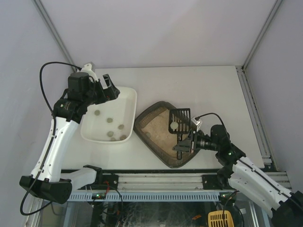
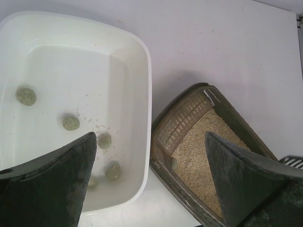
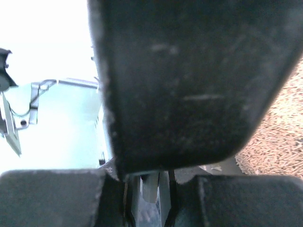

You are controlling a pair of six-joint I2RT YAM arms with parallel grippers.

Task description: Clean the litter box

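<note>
A: Top view first. Where's the litter box (image 1: 150,144)?
B: Middle of the bench (image 1: 199,90), just beside the white tray (image 1: 118,101), set at an angle. The right claw (image 1: 183,143) is over its near right part, clamped on the handle of the black scoop (image 1: 180,120). The scoop head hangs above the litter, with a pale clump (image 1: 175,126) on it, I think.
A: Left claw (image 1: 110,87)?
B: Jaws wide apart, empty, above the far end of the white tray, well apart from the box.
A: Step advice?
B: Looks like lift and carry. Hold the scoop level, let loose grains drop through the slots over the box, then cross the short gap to the tray and tip there. Tilt early and the clump lands on the bench.
A: Left wrist view.
B: The left claw (image 2: 150,137) is spread, with nothing between the fingers. The tray below holds several clumps (image 2: 71,123). The litter box (image 2: 182,123) is down right, rims nearly touching. One clump (image 2: 173,163) sits in its near corner, so there's more to scoop.
A: Right wrist view.
B: Mostly blocked by dark plastic close up. The right claw (image 3: 147,177) reads as closed on the scoop. Litter (image 3: 279,137) shows at the right edge, so the box is right under it.
</note>
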